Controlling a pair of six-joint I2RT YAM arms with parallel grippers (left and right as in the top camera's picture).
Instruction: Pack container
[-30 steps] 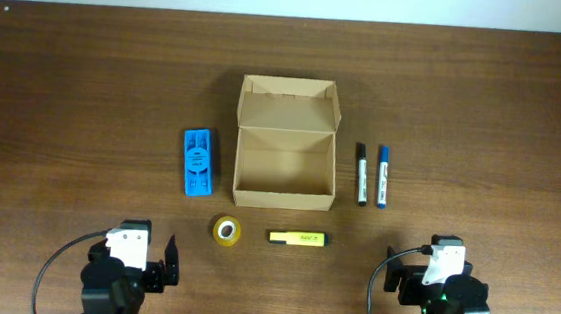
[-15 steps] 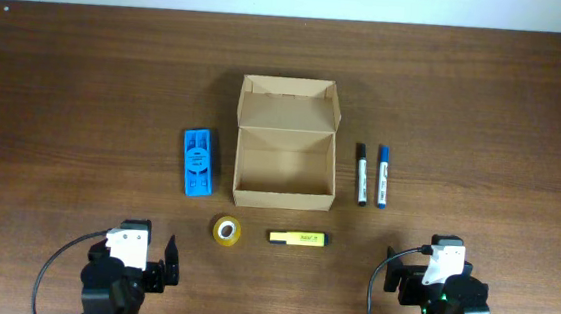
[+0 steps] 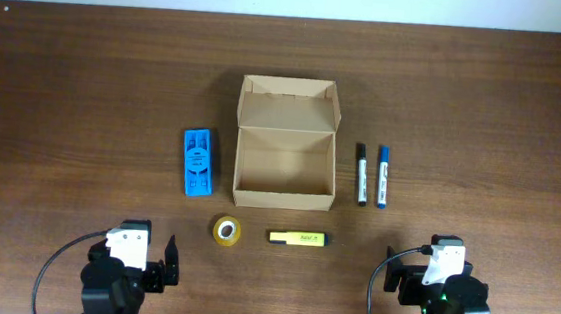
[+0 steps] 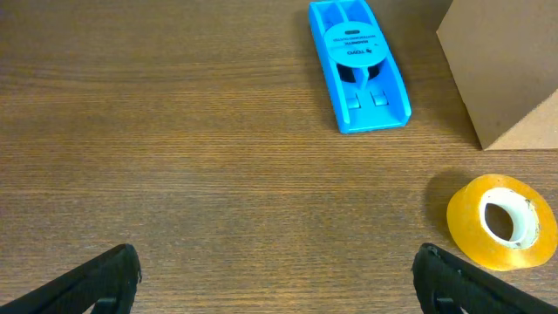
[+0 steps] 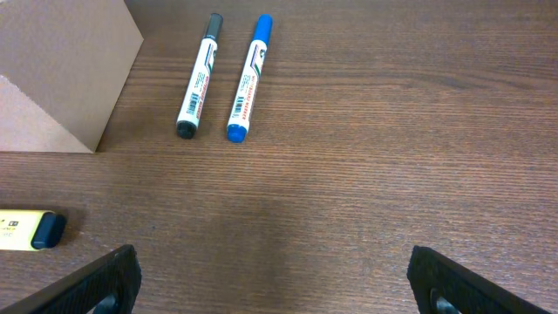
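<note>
Container [image 3: 283, 194] packing is judged not yet begun: the container is seen open and bare inside, its lid flap laid back, ahead of both grippers and between them. The left gripper [image 4: 277, 270] is held low over the table [image 3: 485, 113] with its jaws spread wide and nothing between them. The right gripper [image 5: 272, 266] is held likewise, parted and unloaded. Just ahead of the left gripper and to its right, one tape roll [image 4: 499, 221] is laid flat. Farther ahead, one blue plastic piece [image 4: 358, 65] is set beside the container's left wall, apart from it. Close ahead of the right gripper and to its left, one yellow highlighter [image 3: 299, 239] is laid crosswise near the container's front wall. Farther ahead of that gripper, two markers are laid side by side, one black marker [image 5: 197, 76] and one blue marker [image 5: 247, 78], just beside the container's right wall. Five loose items and one container are thus counted. For the next move, a reach and descent over one near item is called for, presumably the tape roll for the left gripper or the yellow highlighter for the right. The jaws are best kept parted until the item is straddled.
</note>
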